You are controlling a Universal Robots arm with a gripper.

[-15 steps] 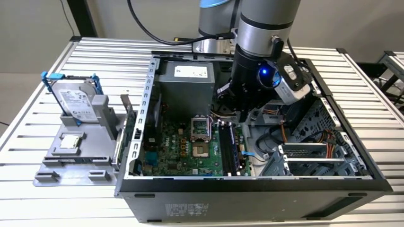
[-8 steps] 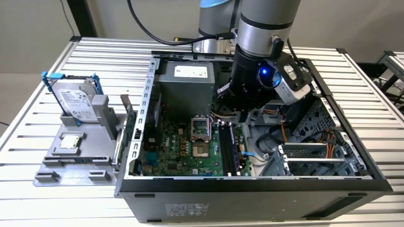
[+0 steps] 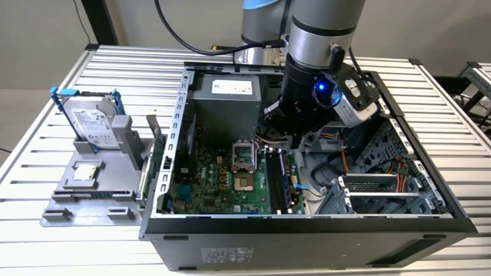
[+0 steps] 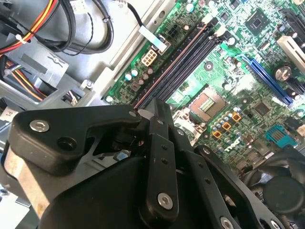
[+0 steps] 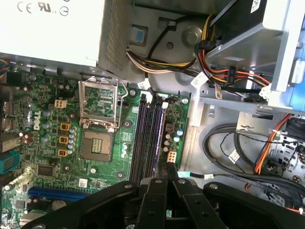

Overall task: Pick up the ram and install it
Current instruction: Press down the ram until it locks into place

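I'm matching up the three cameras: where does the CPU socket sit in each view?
Exterior view: CPU socket mid-motherboard, to the exterior view's left of the memory slots.
First wrist view: socket alongside the slots.
Second wrist view: socket beside the slots.
Shared landmark: the long black memory slots.

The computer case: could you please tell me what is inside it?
Inside the computer case lie a green motherboard with black slots, a grey power supply and cables. The gripper hangs over the slots; the board beneath it is in plain view.
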